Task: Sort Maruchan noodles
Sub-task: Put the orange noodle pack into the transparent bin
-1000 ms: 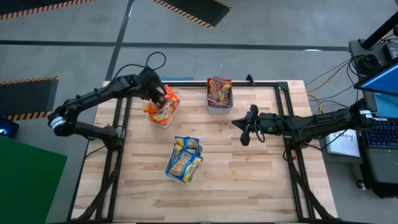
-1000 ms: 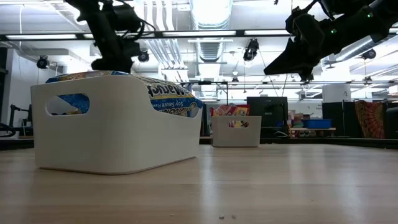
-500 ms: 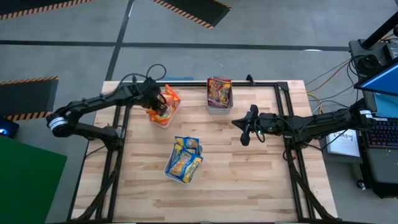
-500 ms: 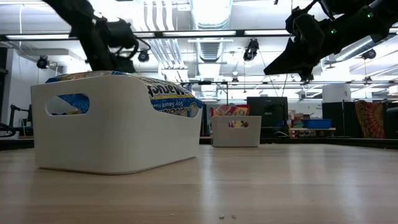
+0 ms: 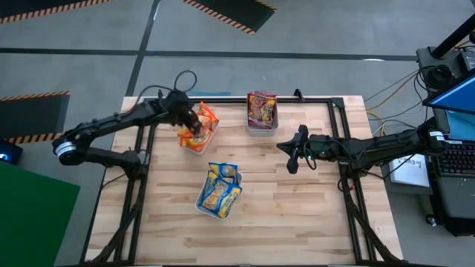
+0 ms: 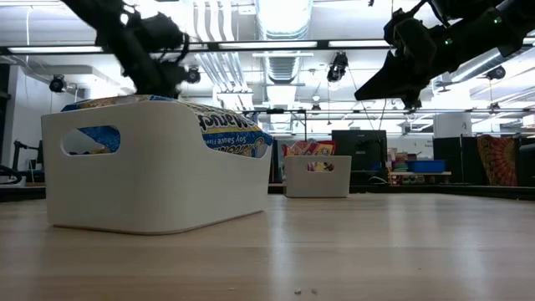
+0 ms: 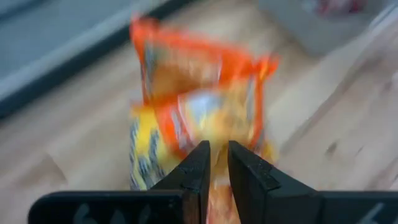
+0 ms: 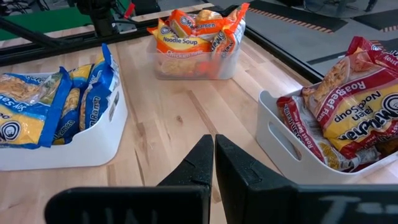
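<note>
Orange noodle packets stand in a clear tray at the table's far left. Blue-and-yellow packets fill a white bin in the middle. Dark red packets fill a white bin at the far centre. My left gripper is over the orange tray, its fingers almost together with orange wrapper between them. My right gripper is shut and empty, hovering above the table right of centre. My left gripper's two fingers close from above on a thin piece of an orange packet, which shows in the narrow gap between them. The view is blurred, so I cannot tell which edge it is. The packet stays among the others in the tray.
A black frame rail runs along the table's far edge. Bare wood lies along the near edge and the right side. Cables and a desk with screens are beyond the right edge.
My left gripper has moved a little toward the table's right and near edges, staying over the orange tray. My right arm has kept still.
</note>
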Motion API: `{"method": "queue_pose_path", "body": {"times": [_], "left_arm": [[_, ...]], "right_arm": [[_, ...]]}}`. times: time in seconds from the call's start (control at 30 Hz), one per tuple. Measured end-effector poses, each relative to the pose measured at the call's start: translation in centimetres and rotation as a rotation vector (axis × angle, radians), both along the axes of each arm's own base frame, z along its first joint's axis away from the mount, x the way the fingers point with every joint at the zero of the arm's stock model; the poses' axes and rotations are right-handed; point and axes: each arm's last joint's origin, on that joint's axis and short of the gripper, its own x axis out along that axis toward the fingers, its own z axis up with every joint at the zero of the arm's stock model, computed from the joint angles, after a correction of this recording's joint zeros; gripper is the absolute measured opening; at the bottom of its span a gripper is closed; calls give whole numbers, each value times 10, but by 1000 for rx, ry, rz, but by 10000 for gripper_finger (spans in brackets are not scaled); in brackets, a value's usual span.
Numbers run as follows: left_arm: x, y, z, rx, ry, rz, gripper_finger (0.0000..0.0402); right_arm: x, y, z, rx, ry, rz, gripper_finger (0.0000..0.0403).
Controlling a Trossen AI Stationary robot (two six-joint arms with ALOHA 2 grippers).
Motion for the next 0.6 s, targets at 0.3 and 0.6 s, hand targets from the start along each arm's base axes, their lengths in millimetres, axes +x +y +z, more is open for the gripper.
{"method": "queue_pose_path", "body": {"times": [0.3,0.6], "left_arm": [[9,7,15,109,-51,-15,38],[14,10,-43,27,8,33,38]], "right_arm": [[0,0,0,-3,1,1,9],[0,0,0,-4,2,2,9]]}}
